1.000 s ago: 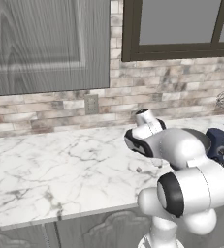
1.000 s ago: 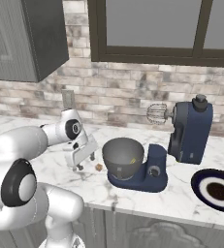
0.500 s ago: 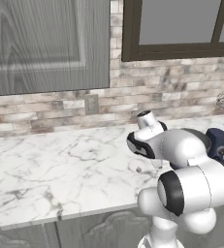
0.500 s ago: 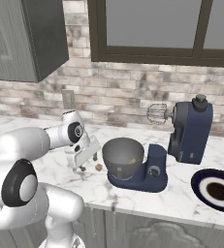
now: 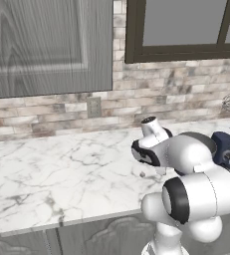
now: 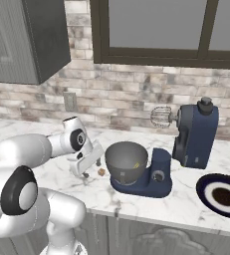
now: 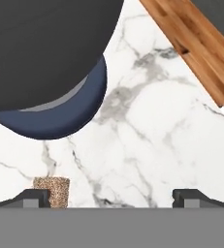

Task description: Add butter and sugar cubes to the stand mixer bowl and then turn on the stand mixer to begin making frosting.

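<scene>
One white, grey-veined marble counter [image 6: 186, 204] carries everything, running under a brick wall and a dark-framed window. Toward its right half stands the navy-blue stand mixer [image 6: 193, 134] with a rounded base, its bulky head tilted back so the wire whisk [image 6: 160, 116] hangs clear, and its grey metal bowl [image 6: 126, 161] sitting on the base near the counter's front edge. Left of the bowl, the white arm's two-finger gripper [image 6: 86, 169] points down at the marble with its jaws spread wide, holding nothing. Just beside it lies the tiny tan-brown sugar cube [image 6: 101, 172], close to one fingertip [image 7: 33, 197] in the hand view.
</scene>
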Robot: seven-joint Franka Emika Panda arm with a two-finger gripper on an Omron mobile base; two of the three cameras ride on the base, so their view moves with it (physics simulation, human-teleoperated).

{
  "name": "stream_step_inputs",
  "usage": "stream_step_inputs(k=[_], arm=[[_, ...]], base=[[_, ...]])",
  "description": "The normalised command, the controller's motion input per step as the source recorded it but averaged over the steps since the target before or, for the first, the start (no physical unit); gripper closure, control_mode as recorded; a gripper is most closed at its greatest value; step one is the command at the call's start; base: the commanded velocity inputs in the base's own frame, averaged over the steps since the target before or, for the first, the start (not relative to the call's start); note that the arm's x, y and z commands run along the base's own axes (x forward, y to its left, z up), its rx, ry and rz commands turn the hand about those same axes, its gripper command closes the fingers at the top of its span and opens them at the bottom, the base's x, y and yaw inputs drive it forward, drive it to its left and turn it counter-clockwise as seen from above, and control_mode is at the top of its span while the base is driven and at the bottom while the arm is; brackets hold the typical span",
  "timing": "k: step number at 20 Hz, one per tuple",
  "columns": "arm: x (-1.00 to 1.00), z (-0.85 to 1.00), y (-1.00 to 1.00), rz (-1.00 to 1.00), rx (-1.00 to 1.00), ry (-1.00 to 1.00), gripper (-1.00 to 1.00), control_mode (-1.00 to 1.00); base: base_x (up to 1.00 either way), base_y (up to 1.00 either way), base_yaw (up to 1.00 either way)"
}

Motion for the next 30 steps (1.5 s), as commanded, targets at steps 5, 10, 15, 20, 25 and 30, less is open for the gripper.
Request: stream_step_inputs(k=[5, 10, 15, 20, 25, 30], arm=[[0.09, -0.02, -0.14, 0.0, 0.0, -0.01, -1.0, -1.0], [0.15, -0.07, -0.06, 0.0, 0.0, 0.0, -1.0, -1.0], [0.2, -0.14, 0.0, -0.01, 0.0, 0.0, -1.0, -1.0], [0.12, -0.12, 0.0, 0.0, 0.0, 0.0, -1.0, -1.0], [0.1, -0.09, -0.01, -0.01, 0.0, 0.0, -1.0, -1.0], [0.06, -0.1, -0.09, -0.02, 0.0, 0.0, -1.0, -1.0]], base=[[0.0, 0.0, 0.0], [0.0, 0.0, 0.0], [0.0, 0.0, 0.0], [0.0, 0.0, 0.0], [0.0, 0.0, 0.0], [0.0, 0.0, 0.0]])
